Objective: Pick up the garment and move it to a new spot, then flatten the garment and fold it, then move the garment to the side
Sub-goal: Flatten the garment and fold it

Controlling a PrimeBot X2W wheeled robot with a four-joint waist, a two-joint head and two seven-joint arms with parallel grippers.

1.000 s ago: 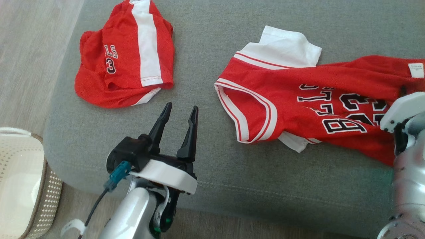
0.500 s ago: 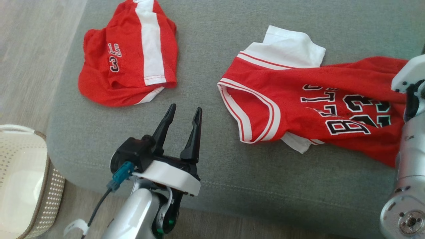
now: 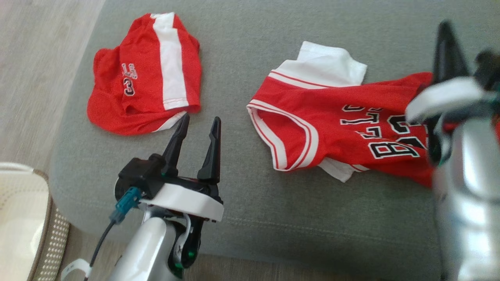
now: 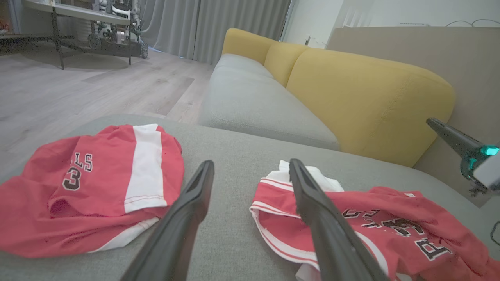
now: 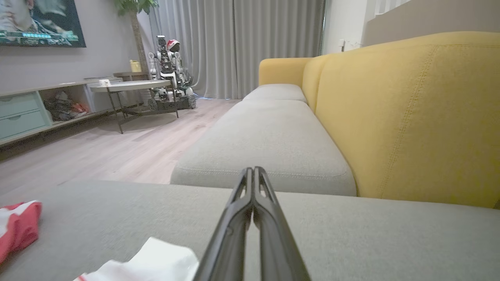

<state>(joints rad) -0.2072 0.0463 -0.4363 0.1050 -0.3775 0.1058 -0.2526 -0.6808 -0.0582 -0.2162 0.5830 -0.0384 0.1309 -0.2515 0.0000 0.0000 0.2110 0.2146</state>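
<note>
jersey (image 3: 336, 121): right half of the grey cushion (image 3: 273, 218), running to its right edge; rumpled, print up, white sleeves poking out on the far and near sides
shorts (image 3: 144, 78): far-left corner of the cushion, bunched, well apart from the jersey
left gripper (image 3: 200, 118): over the near-left part of the cushion, between shorts and jersey; jaws spread wide, nothing between them
right gripper (image 5: 253, 171): at the right edge above the jersey's end, blurred in the head view; jaws pressed together, no cloth between them
basket (image 3: 23, 218): on the floor off the near-left corner
</note>
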